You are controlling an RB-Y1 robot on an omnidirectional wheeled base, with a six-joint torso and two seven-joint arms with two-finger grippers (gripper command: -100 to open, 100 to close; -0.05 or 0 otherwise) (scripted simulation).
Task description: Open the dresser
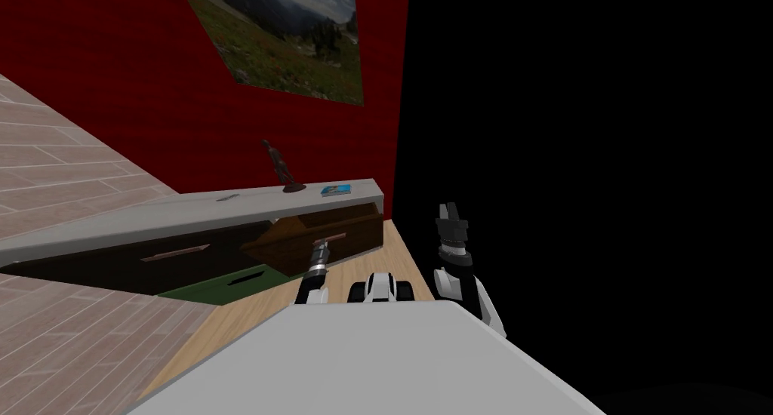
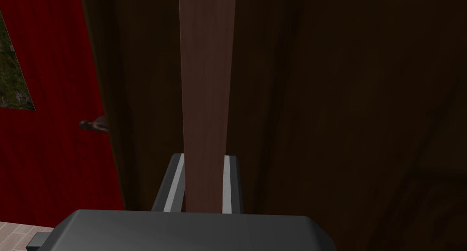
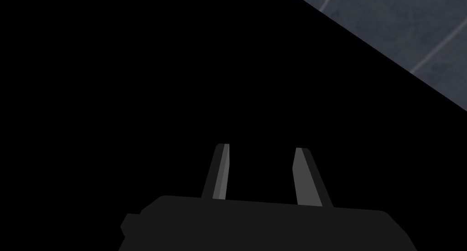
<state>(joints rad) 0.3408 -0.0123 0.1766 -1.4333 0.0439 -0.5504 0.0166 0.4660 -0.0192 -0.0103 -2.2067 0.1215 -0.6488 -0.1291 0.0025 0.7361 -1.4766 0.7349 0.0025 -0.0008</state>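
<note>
Red wall (image 1: 113, 71) fills the 10 to 12 o'clock part of the head view, with a landscape picture (image 1: 279, 33) on it and a black area (image 1: 589, 169) from 1 to 4 o'clock. Against the wall runs the dresser (image 1: 189, 213), long and low, with a grey top and dark wood fronts; it lies at about 11 o'clock from my chest. Its right end panel (image 1: 355, 233) looks a little out of line with the front beside it, so I judge it partly open.

On that panel sits the handle (image 2: 205, 79), a reddish-brown bar. Its long axis runs along the dresser's front and crosses the line on which the fingers shut. The left hand (image 2: 204, 158) has its 2 fingers (image 2: 175, 184) pressed on the bar's sides, with the panel at its 12 o'clock. The pull, I judge, must come straight back toward 6 o'clock, without twisting on the bar.

At 1 o'clock the right hand (image 1: 451, 210) is raised over the black area, well apart from the dresser, parted and holding nothing; the left is the nearer.

On the dresser's top stand a dark figurine (image 1: 279, 165) and a blue book (image 1: 335, 190).
</note>
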